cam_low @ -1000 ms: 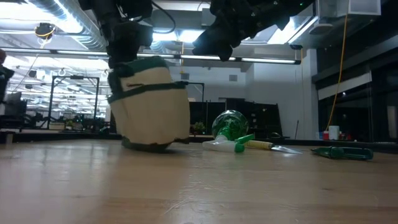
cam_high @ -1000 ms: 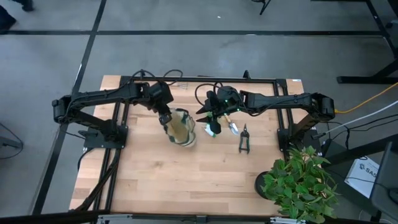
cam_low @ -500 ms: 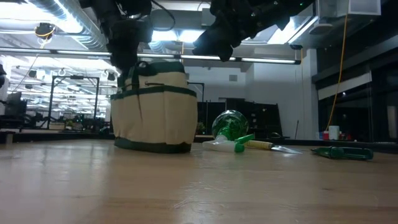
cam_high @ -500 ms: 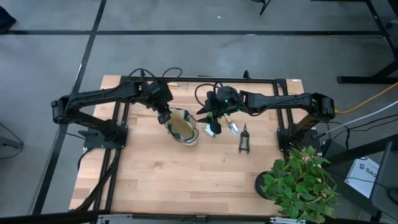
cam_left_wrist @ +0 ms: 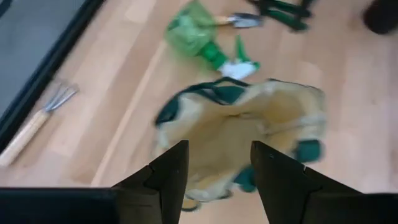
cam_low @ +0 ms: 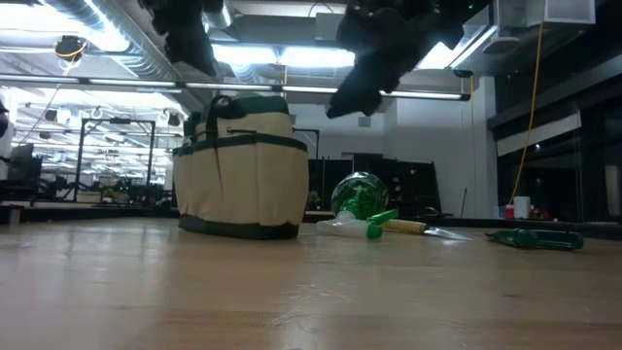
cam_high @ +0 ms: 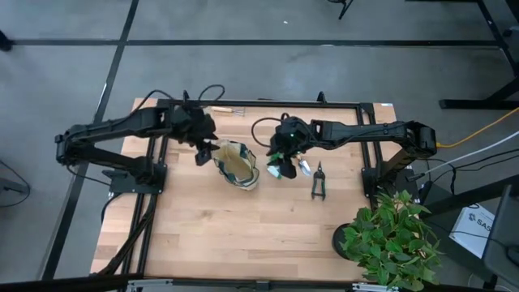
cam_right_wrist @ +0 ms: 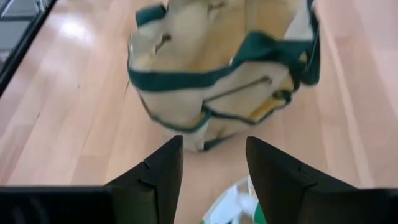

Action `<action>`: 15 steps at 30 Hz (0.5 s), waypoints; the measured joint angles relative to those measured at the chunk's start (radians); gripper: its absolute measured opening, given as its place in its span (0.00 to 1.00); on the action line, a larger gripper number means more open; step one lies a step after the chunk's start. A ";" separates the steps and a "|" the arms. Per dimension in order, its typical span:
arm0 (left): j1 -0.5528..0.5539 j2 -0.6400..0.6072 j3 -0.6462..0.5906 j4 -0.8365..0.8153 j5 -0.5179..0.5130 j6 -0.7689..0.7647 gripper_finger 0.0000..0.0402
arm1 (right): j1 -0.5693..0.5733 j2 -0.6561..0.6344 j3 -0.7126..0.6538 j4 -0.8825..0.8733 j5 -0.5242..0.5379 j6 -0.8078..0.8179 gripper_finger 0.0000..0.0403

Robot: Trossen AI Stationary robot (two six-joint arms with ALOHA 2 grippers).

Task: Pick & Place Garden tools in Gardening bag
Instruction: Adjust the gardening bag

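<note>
No legible markings on bag [cam_high: 237,165] or tools.
Left gripper [cam_high: 203,152] beside bag, right gripper [cam_high: 281,154] over bottle [cam_high: 284,168]; both spread, empty.

Legible text: none on the table, the tools, the bag or the arms. A white box [cam_high: 480,223] on the floor at the far right edge of the high view bears partial dark lettering, cut off and too small to read.

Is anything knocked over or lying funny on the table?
Yes. The green spray bottle lies on its side beside the upright gardening bag. The rake lies apart at the table's far edge. Nothing looks spilled or broken.
</note>
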 joint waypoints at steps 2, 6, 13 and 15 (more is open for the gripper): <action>-0.054 0.001 0.000 0.000 0.000 0.009 0.41 | 0.002 0.000 0.000 -0.024 0.000 0.000 0.44; -0.161 0.030 0.000 0.005 -0.009 0.080 0.40 | 0.008 0.000 -0.011 -0.031 0.001 -0.002 0.44; -0.272 0.149 0.000 0.027 -0.108 0.185 0.38 | 0.010 0.000 -0.031 -0.032 0.003 0.009 0.44; -0.286 0.193 0.000 0.031 -0.119 0.211 0.39 | 0.010 0.000 -0.031 -0.030 0.003 0.018 0.44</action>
